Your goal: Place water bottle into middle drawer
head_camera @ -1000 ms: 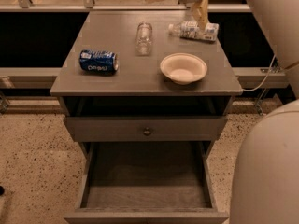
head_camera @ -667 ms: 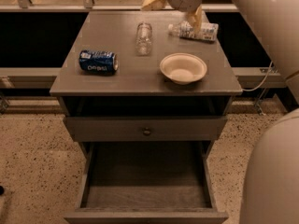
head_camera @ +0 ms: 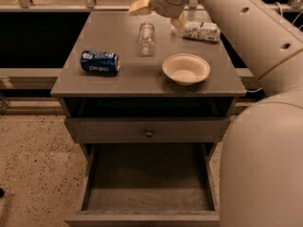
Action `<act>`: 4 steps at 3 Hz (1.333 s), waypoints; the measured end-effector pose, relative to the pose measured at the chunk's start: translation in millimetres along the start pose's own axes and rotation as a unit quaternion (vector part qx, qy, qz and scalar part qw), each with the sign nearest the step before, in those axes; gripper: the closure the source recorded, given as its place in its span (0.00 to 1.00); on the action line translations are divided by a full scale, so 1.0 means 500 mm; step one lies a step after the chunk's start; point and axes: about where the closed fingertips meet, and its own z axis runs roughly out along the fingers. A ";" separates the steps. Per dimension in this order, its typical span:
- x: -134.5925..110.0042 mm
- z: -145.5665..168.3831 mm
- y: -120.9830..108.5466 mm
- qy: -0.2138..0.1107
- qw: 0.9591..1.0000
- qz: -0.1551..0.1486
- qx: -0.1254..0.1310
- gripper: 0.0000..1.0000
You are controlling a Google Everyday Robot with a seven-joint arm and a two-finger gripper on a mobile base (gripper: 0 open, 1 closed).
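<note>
The water bottle (head_camera: pixel 146 38) is small, clear and ribbed, and lies on the grey cabinet top (head_camera: pixel 109 86) behind the middle. My gripper (head_camera: pixel 159 14) hangs open over the back of the top, just behind and slightly right of the bottle, and holds nothing. One cream fingertip (head_camera: pixel 140 6) points left and the other (head_camera: pixel 179 23) sits to the right. The middle drawer (head_camera: pixel 149 193) is pulled out at the bottom of the cabinet, and its plank floor is bare.
A blue soda can (head_camera: pixel 100 61) lies on the left of the top. A cream bowl (head_camera: pixel 186 69) stands at the right front. A labelled white-and-blue bottle (head_camera: pixel 201 30) lies at the back right. A shut drawer front with a knob (head_camera: pixel 149 133) is above the open drawer. My arm fills the right side.
My gripper and arm have swung left across the back of the top, from over the labelled bottle toward the clear water bottle. The objects have not moved.
</note>
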 end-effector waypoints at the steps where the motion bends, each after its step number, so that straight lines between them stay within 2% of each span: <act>1: 0.012 0.068 -0.021 -0.011 1.000 0.004 -0.017 0.00; 2: 0.006 0.129 -0.032 -0.023 0.999 0.005 -0.037 0.00; 4: -0.012 0.226 -0.004 -0.044 0.996 0.019 -0.073 0.00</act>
